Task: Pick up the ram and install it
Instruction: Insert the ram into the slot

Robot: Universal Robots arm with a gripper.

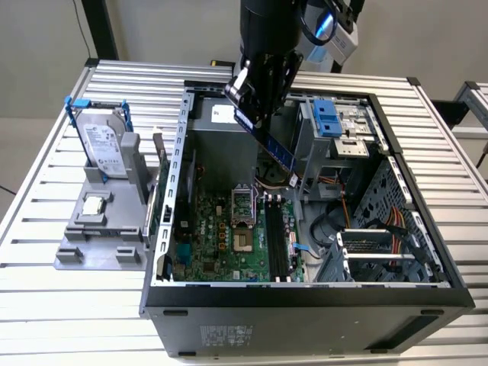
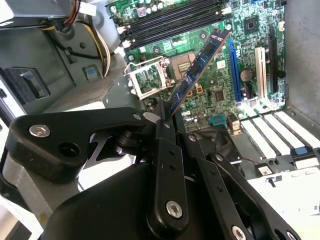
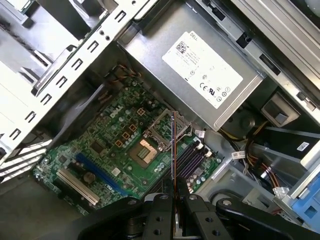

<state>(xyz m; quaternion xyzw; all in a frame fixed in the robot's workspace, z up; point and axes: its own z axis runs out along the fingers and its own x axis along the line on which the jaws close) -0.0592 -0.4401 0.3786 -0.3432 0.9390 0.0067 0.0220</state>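
1. My gripper (image 1: 248, 113) is clamped on the upper end of the ram (image 1: 276, 151). The ram hangs slanted in the air inside the open computer case (image 1: 171, 191), above the motherboard (image 1: 217, 240).
2. Under it lie the black memory slots (image 2: 170, 20). The processor socket (image 2: 150, 77) sits just beside them.
3. The power supply (image 3: 210, 70) sits close on the exterior view's left of the ram. A metal drive cage (image 1: 324, 118) with a blue clip crowds the right, and cables (image 1: 305, 183) lie near the ram's lower tip.
4. The case walls ring the board, and the side facing me is open.
5. Outside the case, well apart, a hard drive (image 1: 103, 145) stands upright on a grey stand (image 1: 91, 244).
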